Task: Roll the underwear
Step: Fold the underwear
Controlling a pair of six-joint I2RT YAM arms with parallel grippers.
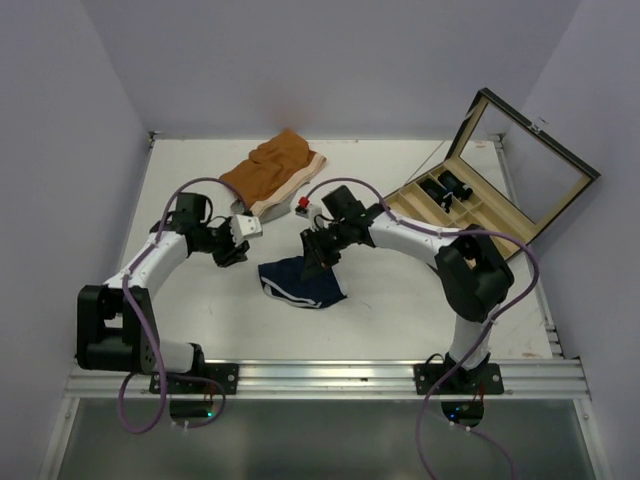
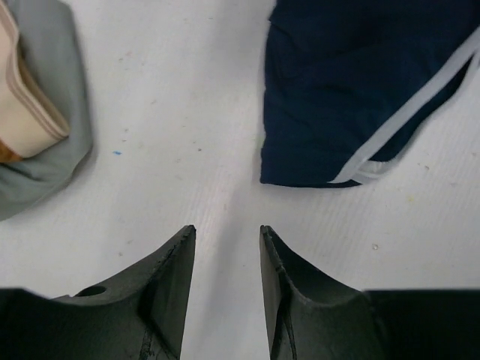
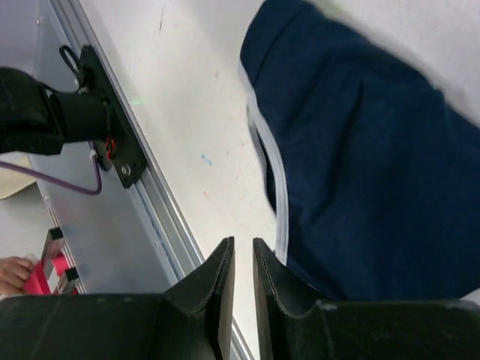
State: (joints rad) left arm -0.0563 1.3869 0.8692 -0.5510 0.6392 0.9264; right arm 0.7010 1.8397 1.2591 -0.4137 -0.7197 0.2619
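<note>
As it lies folded | underwear (image 1: 300, 282) navy | white trim along edges

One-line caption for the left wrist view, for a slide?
Left end effector, jaws apart and empty, hovers above the white table short of the navy underwear; grey garment at frame left.

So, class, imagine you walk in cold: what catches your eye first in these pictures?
The navy underwear with white trim lies mid-table between the two arms, the right pincer hovering at its edge. Behind it, towards the far wall, lies an orange-brown garment. An open wooden box with its lid propped up sits at the right.
</note>
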